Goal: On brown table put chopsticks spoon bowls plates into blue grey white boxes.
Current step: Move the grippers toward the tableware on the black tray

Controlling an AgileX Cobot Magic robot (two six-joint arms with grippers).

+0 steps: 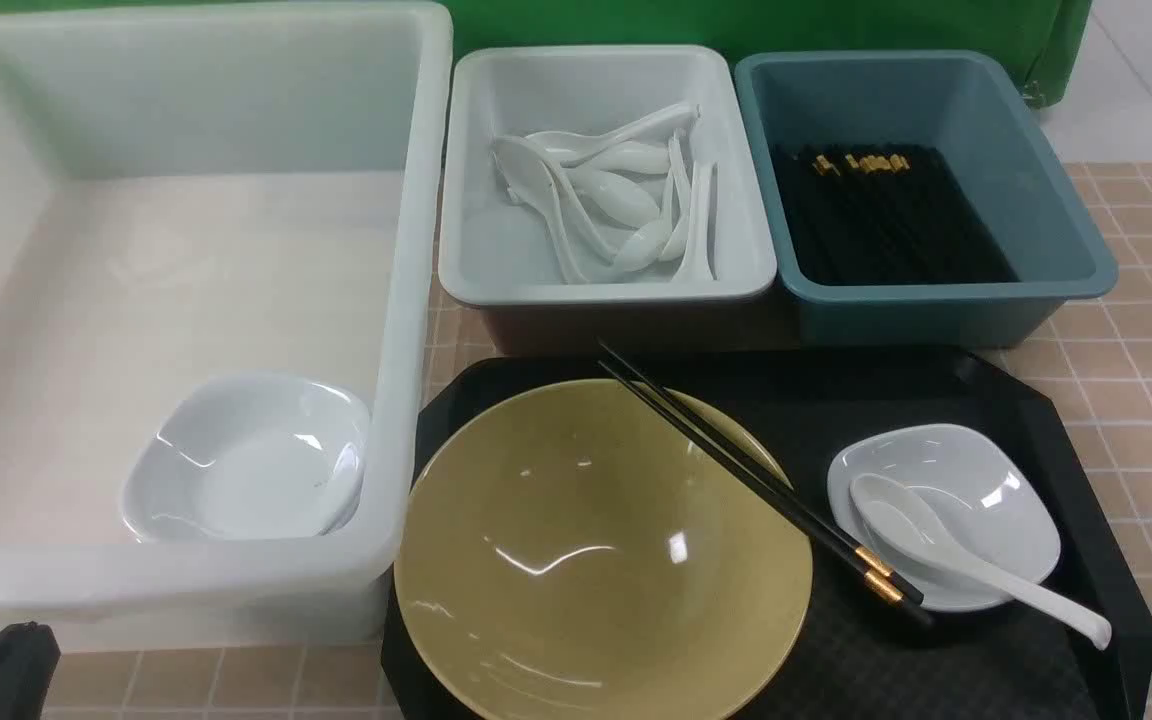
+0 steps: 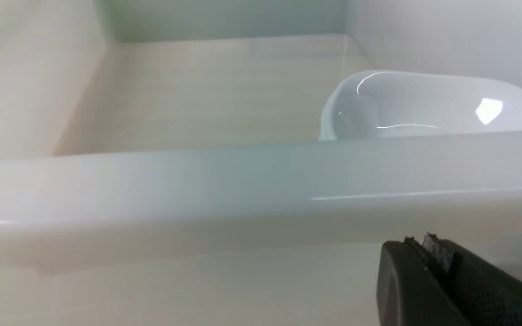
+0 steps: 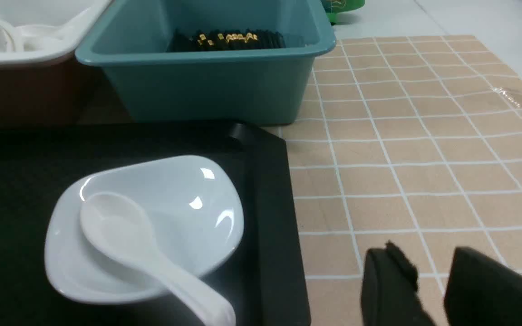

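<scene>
**Bench** [image 1: 1136,400]: tan-pink square tiles with pale grout, carrying every item below.

**White box** [image 1: 416,300]: very large, translucent, on the left side of the bench. It holds one plate [image 1: 246,460], a glossy white rounded square, in the near right corner.

**Grey box** [image 1: 456,200]: at the far centre, just beside the white box. It holds a loose heap of white spoons [image 1: 616,200].

**Blue box** [image 1: 1086,250]: teal, at the far right, just beside the grey box. It holds a bundle of chopsticks [image 1: 896,220], black, with gold-banded ends toward the far wall. The bands are too small to show any writing.

**Tray** [image 1: 1086,450]: black, textured, with cut corners, in front of the grey and blue boxes.

- Bowl [image 1: 596,560]: olive-yellow and wide, on the left part of the tray, empty inside.
- Chopsticks [image 1: 756,480]: one pair lying across the bowl's right rim, with the gold-banded ends on the tray near the second plate.
- Second plate [image 1: 986,490]: white, on the right part of the tray.
- Spoon [image 1: 966,560]: its scoop rests in the second plate and its handle runs out over the plate's near edge.

**Left claw** [image 2: 417,242]: clenched and grasping nothing, outside the near wall of the white box.

**Right claw** [image 3: 428,258]: released, jaws apart and empty, over bare bench just beside the tray's right edge.

**Green backdrop** [image 1: 736,20]: behind the boxes.
</scene>
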